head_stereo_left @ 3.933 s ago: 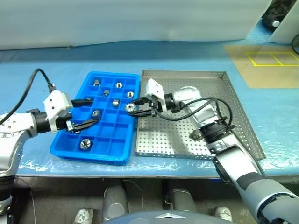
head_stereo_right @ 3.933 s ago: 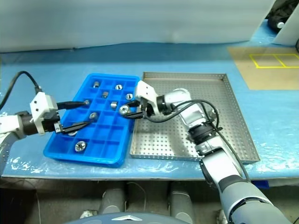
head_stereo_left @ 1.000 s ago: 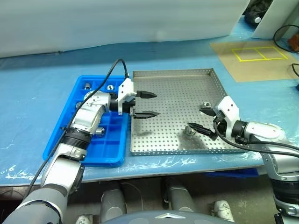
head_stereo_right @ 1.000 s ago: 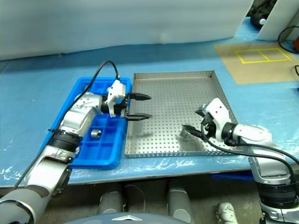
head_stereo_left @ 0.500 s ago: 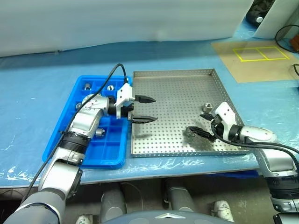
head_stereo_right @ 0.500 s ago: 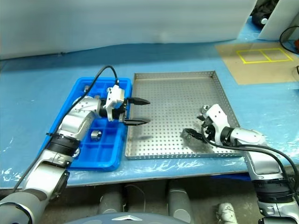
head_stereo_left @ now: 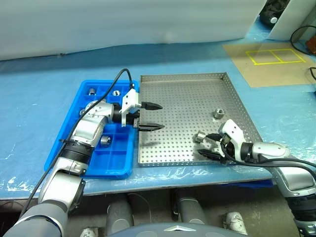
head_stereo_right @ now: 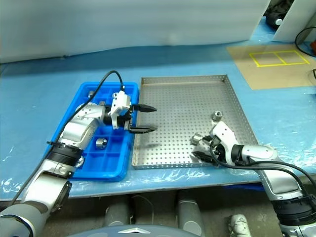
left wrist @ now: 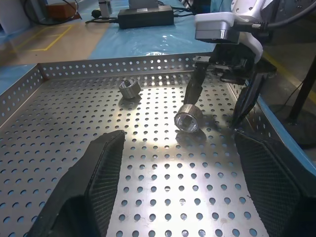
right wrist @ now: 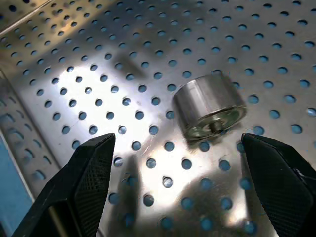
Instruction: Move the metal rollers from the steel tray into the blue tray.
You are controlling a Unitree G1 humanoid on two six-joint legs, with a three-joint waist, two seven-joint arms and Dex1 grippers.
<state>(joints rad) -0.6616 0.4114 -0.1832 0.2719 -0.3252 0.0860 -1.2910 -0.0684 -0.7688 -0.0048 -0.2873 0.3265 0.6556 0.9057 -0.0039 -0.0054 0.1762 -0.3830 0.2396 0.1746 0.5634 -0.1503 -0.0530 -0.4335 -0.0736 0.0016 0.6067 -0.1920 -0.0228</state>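
The steel tray (head_stereo_left: 182, 75) lies mid-table with the blue tray (head_stereo_left: 86, 170) against its left side. Two metal rollers remain on the steel floor, one (head_stereo_left: 200, 137) near the front right and another (head_stereo_left: 218, 114) farther back. My right gripper (head_stereo_left: 210, 146) hangs low over the front right corner, open, and the nearer roller (right wrist: 210, 107) lies just ahead of its fingertips, untouched. My left gripper (head_stereo_left: 151, 116) is open and empty over the steel tray's left edge, pointing right. Several rollers sit in blue compartments, such as one (head_stereo_left: 104, 140) near the front.
A blue sheet covers the table. A brown mat with yellow taped squares (head_stereo_left: 269, 56) lies at the back right. My left arm's black cable (head_stereo_left: 118, 79) arcs over the blue tray. A pale wall closes off the back.
My right gripper has sunk toward the steel floor and drawn back to the tray's near edge, now open. The left gripper has moved to the right.
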